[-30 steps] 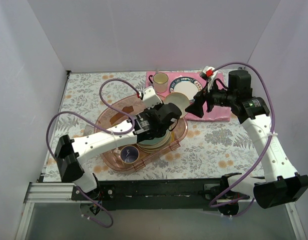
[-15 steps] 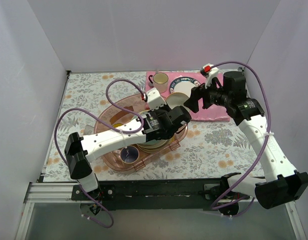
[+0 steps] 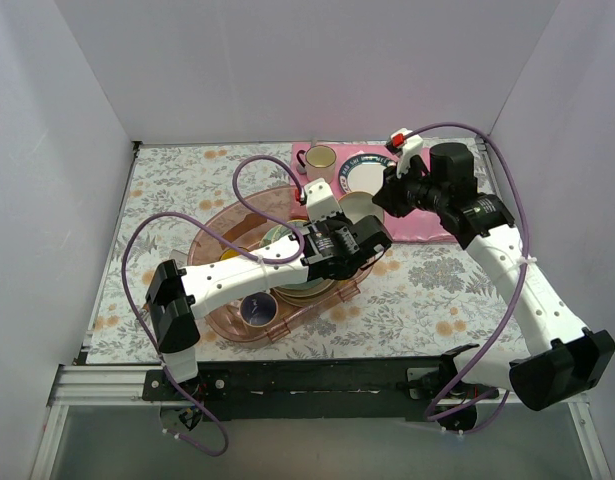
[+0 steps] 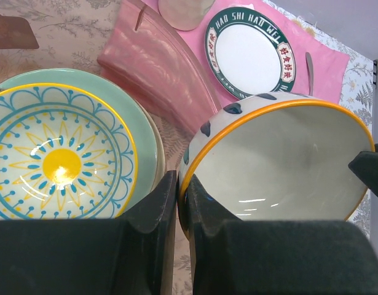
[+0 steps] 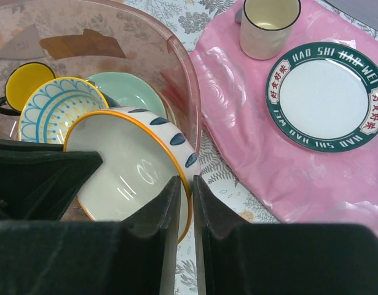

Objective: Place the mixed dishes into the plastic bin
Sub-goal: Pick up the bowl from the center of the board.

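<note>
Bowl (image 4: 281, 160) tilted steeply, rim pinched by left hand (image 4: 179, 200), right hand (image 5: 184, 200).

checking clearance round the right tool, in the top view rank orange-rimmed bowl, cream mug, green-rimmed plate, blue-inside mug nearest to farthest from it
1. orange-rimmed bowl, in the right tool tips
2. green-rimmed plate, just beyond, on the cloth
3. cream mug, farther left on the cloth
4. blue-inside mug, near end of the bin

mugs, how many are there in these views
3: a yellow mug at the far side of the plastic bin, a grey mug with a blue inside at its near end, and a cream mug on the pink cloth. More could be hidden under the left arm.
</note>
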`<state>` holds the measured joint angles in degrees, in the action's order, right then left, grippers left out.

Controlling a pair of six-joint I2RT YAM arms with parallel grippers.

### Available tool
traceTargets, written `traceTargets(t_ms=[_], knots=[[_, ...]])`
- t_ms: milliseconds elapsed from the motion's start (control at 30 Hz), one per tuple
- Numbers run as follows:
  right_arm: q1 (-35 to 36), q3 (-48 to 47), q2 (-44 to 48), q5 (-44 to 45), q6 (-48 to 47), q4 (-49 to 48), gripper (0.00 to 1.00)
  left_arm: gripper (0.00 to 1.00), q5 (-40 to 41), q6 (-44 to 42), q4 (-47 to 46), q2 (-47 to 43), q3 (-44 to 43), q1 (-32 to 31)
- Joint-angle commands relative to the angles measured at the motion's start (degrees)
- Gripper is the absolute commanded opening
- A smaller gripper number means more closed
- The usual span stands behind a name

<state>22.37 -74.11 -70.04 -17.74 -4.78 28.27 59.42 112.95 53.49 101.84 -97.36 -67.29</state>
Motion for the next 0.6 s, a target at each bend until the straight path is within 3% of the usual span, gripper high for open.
traceTargets(t_ms=[0,133,267,300,400,567], knots=[[0.9,-0.2,-0.3,1.6,-0.4,-2.3,0.2,0.0,4.6,5.3,-2.5,-2.7,-2.8,-0.4],[1.8,-0.3,-0.9,2.8,-1.5,-2.1,0.27,0.0,4.0,3.7,-4.4,-3.2,-2.3,-0.6],[2.7,-0.2,-1.5,4.4,-2.3,-1.9,0.27,0.0,3.7,2.9,-5.4,-3.8,-2.3,-0.7],[2.9,-0.2,-1.6,4.6,-2.5,-1.9,0.25,0.0,3.7,2.9,-5.5,-3.8,-2.2,-0.6],[3.2,-0.4,-1.9,4.2,-2.7,-1.8,0.01,0.0,3.3,2.2,-6.8,-4.5,-1.8,-0.7],[3.3,-1.9,-2.1,3.3,-2.3,-1.2,0.01,0.0,2.4,0.1,-12.1,-8.1,3.5,-0.7]])
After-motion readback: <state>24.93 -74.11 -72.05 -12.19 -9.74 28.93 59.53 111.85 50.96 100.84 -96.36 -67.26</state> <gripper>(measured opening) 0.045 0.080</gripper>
